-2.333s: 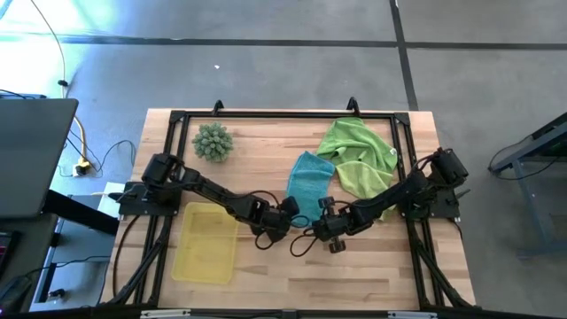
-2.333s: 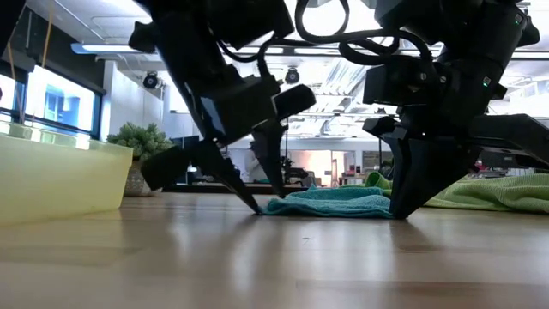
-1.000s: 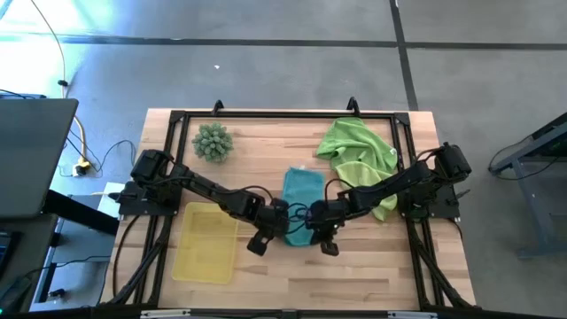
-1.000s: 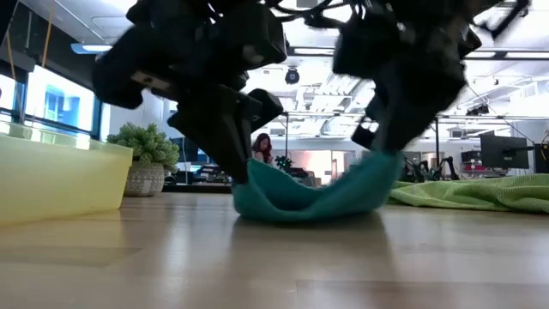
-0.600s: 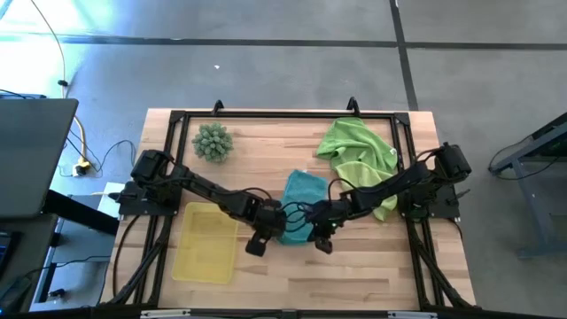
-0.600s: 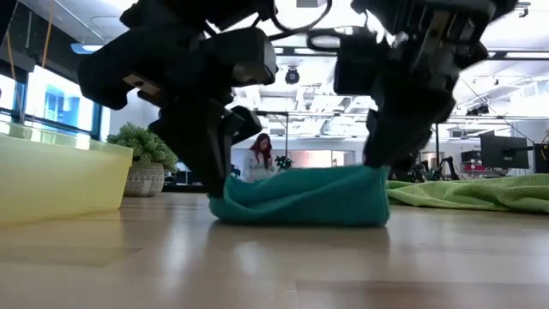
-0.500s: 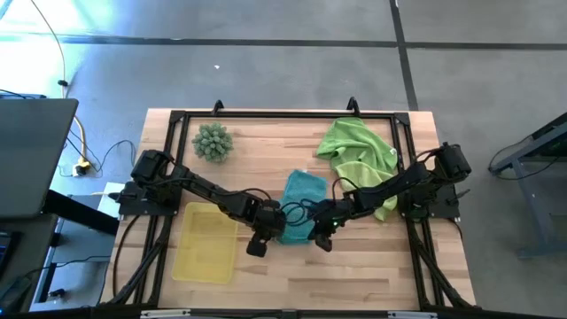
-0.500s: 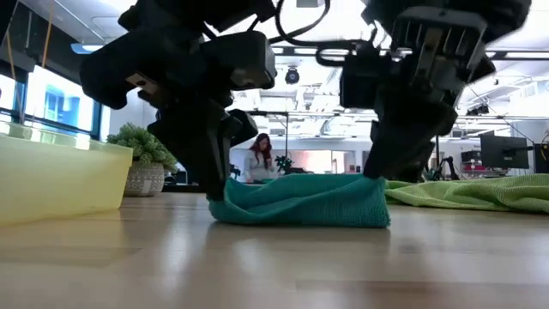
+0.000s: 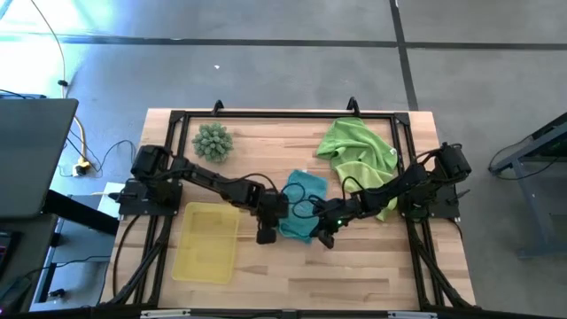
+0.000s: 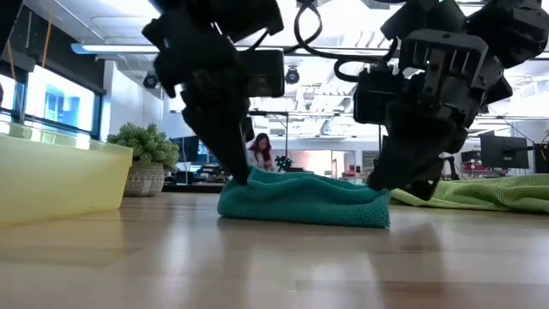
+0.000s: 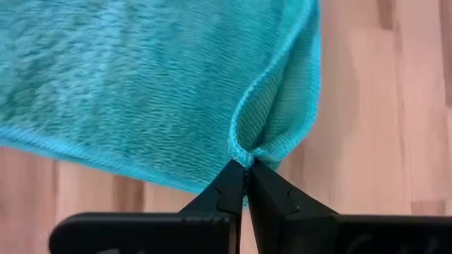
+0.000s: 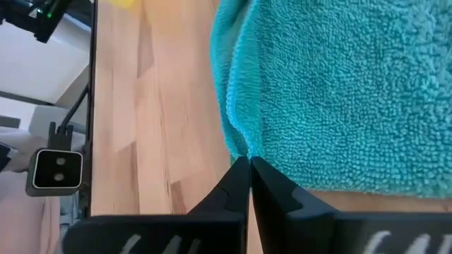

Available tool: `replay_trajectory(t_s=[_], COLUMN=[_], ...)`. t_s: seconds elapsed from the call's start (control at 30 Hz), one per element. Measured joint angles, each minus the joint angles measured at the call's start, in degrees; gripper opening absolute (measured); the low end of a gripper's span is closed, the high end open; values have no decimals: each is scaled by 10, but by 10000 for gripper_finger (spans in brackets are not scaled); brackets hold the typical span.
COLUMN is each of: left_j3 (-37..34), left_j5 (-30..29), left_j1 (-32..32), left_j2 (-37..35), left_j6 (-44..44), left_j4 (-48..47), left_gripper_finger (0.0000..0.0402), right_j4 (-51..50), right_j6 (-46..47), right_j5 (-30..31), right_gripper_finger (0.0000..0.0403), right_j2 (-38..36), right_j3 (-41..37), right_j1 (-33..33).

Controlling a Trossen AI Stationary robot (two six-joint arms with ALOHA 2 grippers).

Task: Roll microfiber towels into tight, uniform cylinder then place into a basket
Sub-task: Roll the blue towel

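You're pinching the teal towel (image 9: 301, 206) with both hands, one near corner each, so its edge is coming over evenly for the fold. Left hand (image 11: 245, 168) is clamped on the hem at the towel's 8 o'clock; right hand (image 12: 248, 161) is clamped on the edge at its 5 o'clock. Towel is sitting mid-desk (image 9: 354, 275), folded on itself. Green towels (image 9: 359, 155) are waiting at 2 o'clock, tray (image 9: 205, 244) at 8 o'clock, both clear of the work.
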Motion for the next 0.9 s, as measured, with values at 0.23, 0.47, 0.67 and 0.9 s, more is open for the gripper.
replay_trajectory(t_s=[0.23,0.47,0.67,0.9], left_j3=[0,0,0,0], left_j5=[-33,-44,-65,-85], left_j1=[13,7,4,4], left_j2=[0,15,23,23], left_j6=[-53,-54,-59,-64], left_j4=[0,-7,-12,-14], left_gripper_finger=[7,7,7,7], right_j4=[-8,-7,-13,-7], right_j6=[-15,-21,-42,-125], right_j5=[7,10,-11,57], right_gripper_finger=[0,19,84,100], right_j2=[0,0,-45,-72], right_j3=[0,0,1,1], right_j1=[-5,-8,-21,22])
